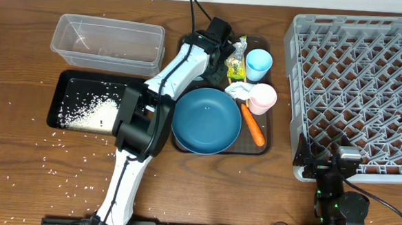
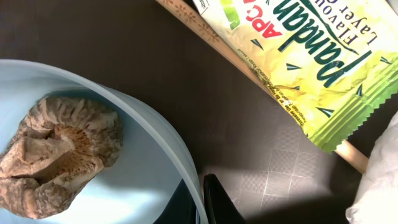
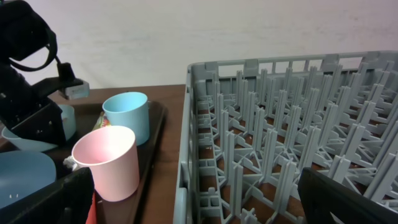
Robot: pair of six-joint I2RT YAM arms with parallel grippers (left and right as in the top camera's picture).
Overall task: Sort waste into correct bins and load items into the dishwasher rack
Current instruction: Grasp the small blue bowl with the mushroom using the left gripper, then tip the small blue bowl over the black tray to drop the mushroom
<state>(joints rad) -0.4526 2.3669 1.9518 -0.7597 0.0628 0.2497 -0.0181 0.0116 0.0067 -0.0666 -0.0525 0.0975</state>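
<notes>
Left pincer (image 2: 198,186) pinches the rim of the small bowl (image 2: 143,180), lump (image 2: 59,155) inside, wrapper (image 2: 311,56) near — right pincer (image 3: 198,202) gapes wide, empty, beside the rack (image 3: 261,63).

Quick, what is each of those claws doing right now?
Left gripper: closed on the rim of the small light-blue bowl.
Right gripper: open, holding nothing.

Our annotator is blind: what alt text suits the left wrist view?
The left gripper pinches the rim of a small light-blue bowl holding a brown food lump. Beside it on the dark tray lie a yellow-green wrapper over a wooden chopstick, and a white tissue at the right edge.
</notes>
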